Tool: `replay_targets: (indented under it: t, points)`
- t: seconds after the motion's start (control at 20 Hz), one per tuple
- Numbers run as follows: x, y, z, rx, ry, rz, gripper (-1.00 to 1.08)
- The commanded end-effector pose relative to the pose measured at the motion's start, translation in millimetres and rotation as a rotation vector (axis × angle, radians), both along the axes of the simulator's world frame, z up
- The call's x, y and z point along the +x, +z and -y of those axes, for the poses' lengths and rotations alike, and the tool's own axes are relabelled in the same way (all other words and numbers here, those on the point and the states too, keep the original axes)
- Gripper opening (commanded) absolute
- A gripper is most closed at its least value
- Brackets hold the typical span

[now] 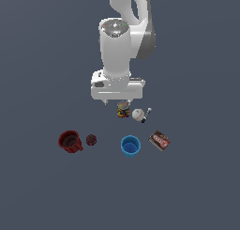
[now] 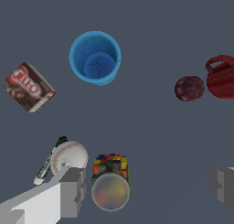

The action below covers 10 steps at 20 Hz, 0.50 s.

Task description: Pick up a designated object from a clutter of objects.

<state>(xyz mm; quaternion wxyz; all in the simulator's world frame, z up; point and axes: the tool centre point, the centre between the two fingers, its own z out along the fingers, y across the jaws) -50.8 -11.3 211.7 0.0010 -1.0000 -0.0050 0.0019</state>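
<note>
The designated object, a small clear jar (image 1: 123,110) of multicoloured pieces with a pale lid, stands just below the hand in the exterior view. In the wrist view the jar (image 2: 110,183) sits between the two fingers, close beside one finger (image 2: 73,191) and far from the other. My gripper (image 1: 118,102) (image 2: 148,189) is open and hovers above it, holding nothing. The rest of the clutter of objects lies around it: a white ball (image 1: 137,114) (image 2: 69,156) touching a marker (image 1: 146,114) (image 2: 48,163), and a blue cup (image 1: 130,146) (image 2: 95,57).
A brown box (image 1: 160,140) (image 2: 28,87) lies towards the exterior view's right. A red mug (image 1: 69,141) (image 2: 221,77) and a dark reddish ball (image 1: 91,140) (image 2: 189,88) sit towards the exterior view's left. The floor is plain dark grey.
</note>
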Motion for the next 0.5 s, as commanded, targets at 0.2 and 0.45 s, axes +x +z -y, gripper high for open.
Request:
replay_targets:
  t: [0.2,0.45]
  points:
    - [-38.0,-50.2,-14.5,-0.001,0.041,0.002,1.00]
    - [-65.4,-77.4,-22.3,-0.002,0.066,0.003,1.00]
